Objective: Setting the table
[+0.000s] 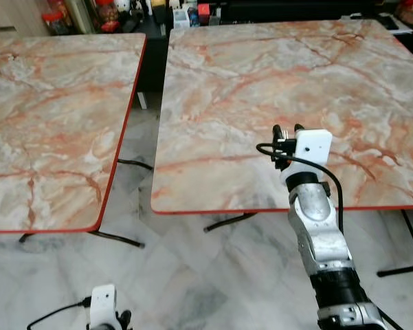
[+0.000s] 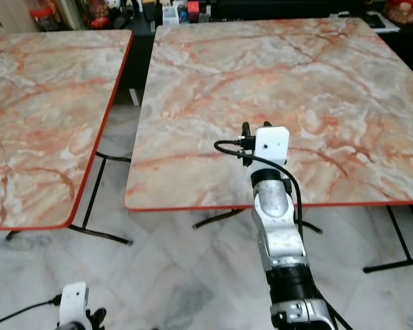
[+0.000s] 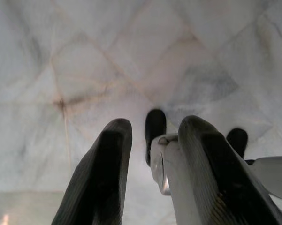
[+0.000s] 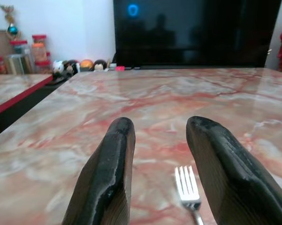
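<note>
- Two marble-patterned tables with red edging are seen side by side, a narrow gap of pale marbled floor [image 1: 192, 275] between them: the right table [image 1: 275, 89] straight ahead and the left table [image 1: 48, 117] to the robot's left.
- A dark screen [image 4: 197, 33] is seen beyond the far edge of the right table, with jars and small ornaments [image 4: 33, 51] gathered near it at the far left.
- The right arm [image 1: 319, 240] is raised over the near edge of the right table, and the right gripper [image 4: 162, 154] is held low above the tabletop, its two black fingers spread apart with nothing between them.
- The left gripper [image 3: 152, 164] hangs down by the floor; its fingers are parted and nothing is gripped.
- A silver fork [image 4: 188, 187] lies flat on the right table, tines pointing toward the far edge, just ahead of the right gripper and close beside one finger; it is not touched by the fingers.
</note>
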